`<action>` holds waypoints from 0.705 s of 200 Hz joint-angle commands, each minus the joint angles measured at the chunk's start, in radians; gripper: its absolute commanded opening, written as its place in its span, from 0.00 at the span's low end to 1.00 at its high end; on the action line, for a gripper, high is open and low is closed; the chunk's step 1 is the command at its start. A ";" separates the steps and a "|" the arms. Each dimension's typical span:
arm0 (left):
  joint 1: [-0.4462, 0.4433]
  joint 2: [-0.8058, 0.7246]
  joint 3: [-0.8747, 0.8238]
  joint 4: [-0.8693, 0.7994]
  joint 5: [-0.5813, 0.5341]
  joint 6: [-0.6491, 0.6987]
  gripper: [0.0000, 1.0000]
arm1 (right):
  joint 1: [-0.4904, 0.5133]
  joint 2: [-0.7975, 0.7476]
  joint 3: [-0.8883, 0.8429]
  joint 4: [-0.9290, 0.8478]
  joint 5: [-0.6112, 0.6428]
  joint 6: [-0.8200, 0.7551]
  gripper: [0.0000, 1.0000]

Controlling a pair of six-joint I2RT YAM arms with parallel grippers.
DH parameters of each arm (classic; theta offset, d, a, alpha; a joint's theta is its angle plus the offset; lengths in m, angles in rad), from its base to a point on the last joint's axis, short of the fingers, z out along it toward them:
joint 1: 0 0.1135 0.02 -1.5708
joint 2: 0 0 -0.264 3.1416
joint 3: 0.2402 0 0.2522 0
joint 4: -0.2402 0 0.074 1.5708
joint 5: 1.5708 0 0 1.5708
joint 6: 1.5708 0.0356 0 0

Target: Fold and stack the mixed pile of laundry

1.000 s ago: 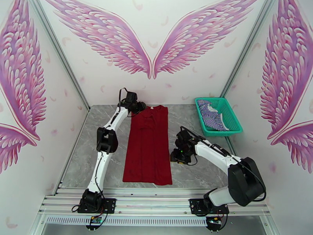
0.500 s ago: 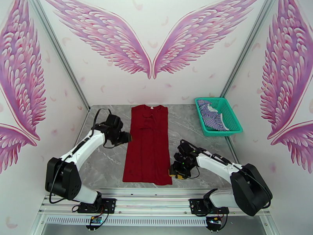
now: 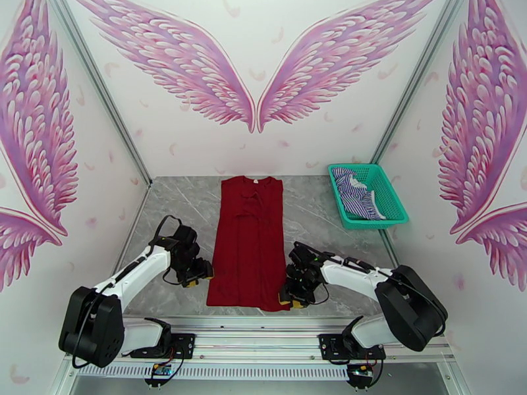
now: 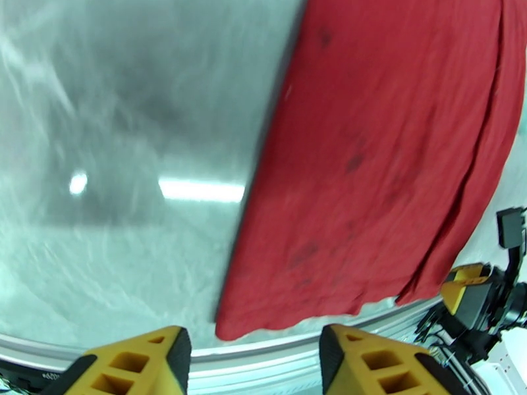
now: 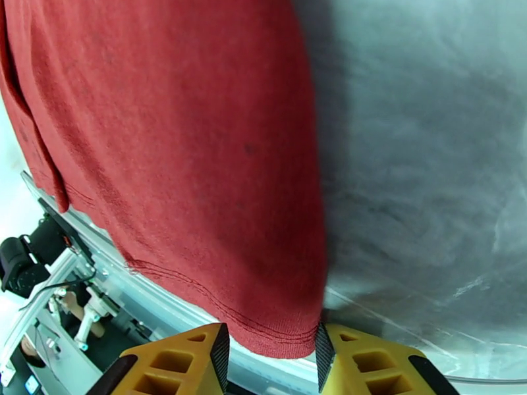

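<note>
The dark red T-shirt (image 3: 249, 245) lies flat in a long narrow strip down the middle of the table, collar at the far end. My left gripper (image 3: 201, 276) sits low beside its near left edge. In the left wrist view this gripper (image 4: 253, 363) is open, and the shirt's near left corner (image 4: 227, 327) lies just ahead of the gap. My right gripper (image 3: 290, 301) is at the near right corner. Its jaws (image 5: 270, 363) stand apart with the hem corner (image 5: 290, 340) reaching between the fingertips. The blue-and-white striped shirt (image 3: 356, 192) lies crumpled in the basket.
A teal mesh basket (image 3: 394, 204) stands at the back right of the grey marble table (image 3: 329, 212). A metal rail (image 3: 263, 337) runs along the near edge just below the shirt's hem. Walls close in the left, right and back.
My left arm swung from the shirt's collar at the far end down to its near left corner. My right gripper slid nearer and lower to the near right corner.
</note>
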 commanded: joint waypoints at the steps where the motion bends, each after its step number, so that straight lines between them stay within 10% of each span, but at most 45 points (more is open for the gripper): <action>1: -0.026 -0.063 -0.069 0.023 0.074 -0.035 0.52 | 0.010 -0.031 0.012 -0.035 0.056 0.006 0.45; 141: -0.198 0.039 -0.153 0.162 0.029 -0.155 0.48 | 0.057 -0.022 -0.030 0.044 0.049 0.065 0.40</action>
